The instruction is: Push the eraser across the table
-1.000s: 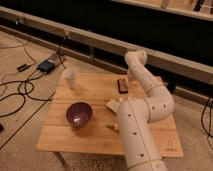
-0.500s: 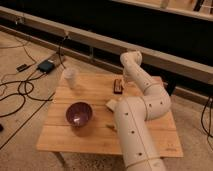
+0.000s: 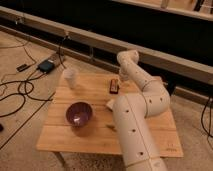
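The eraser [image 3: 114, 86], a small dark block with a reddish-brown face, lies on the far middle of the light wooden table [image 3: 90, 136]. My white arm rises from the near right, bends at the elbow and reaches over the far edge. The gripper [image 3: 122, 76] hangs down at the arm's end, just right of and behind the eraser, close to it or touching it. I cannot tell contact for certain.
A purple bowl [image 3: 79, 113] stands on the near left of the table. A white ridged cup [image 3: 70, 77] stands at the far left corner. A pale cream block [image 3: 109, 103] peeks out beside my arm. Cables and a dark box [image 3: 46, 65] lie on the floor to the left.
The gripper has swung left along the far side of the table. The eraser has slid a little to the left with it. The bowl and cup have not moved.
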Controlling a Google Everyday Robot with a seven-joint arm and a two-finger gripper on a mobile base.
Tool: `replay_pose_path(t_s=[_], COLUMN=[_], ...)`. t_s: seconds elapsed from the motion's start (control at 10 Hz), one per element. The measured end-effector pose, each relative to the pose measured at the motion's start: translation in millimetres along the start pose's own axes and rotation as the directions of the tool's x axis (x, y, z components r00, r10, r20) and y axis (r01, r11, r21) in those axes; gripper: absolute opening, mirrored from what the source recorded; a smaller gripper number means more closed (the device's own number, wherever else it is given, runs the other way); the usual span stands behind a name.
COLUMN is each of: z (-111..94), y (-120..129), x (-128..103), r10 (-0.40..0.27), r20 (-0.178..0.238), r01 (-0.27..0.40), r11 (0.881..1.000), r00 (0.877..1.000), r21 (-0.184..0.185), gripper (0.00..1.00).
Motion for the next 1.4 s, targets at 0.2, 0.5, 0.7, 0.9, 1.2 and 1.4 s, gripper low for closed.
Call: replay_pose_path(t_s=[0.2, 0.5, 0.7, 0.9, 1.2, 1.4], z=[-3, -4, -3, 0, -1, -12], y=[6, 25, 36, 43, 46, 36], x=[3, 11, 17, 21, 19, 15], r10=[-0.016, -0.053, -0.074, -0.093, -0.108, -0.087], r20=[0.007, 0.006, 0.003, 0.001, 0.018, 0.043], r01=[0.017, 0.054, 0.074, 0.092, 0.109, 0.089], r11=[1.000, 0.998, 0.996, 0.994, 0.993, 0.995], r00=[1.000, 0.999, 0.997, 0.996, 0.994, 0.995], r21=[-0.015, -0.038, -0.049, -0.052, -0.044, -0.039], gripper=[0.65, 0.65, 0.65, 0.65, 0.65, 0.65])
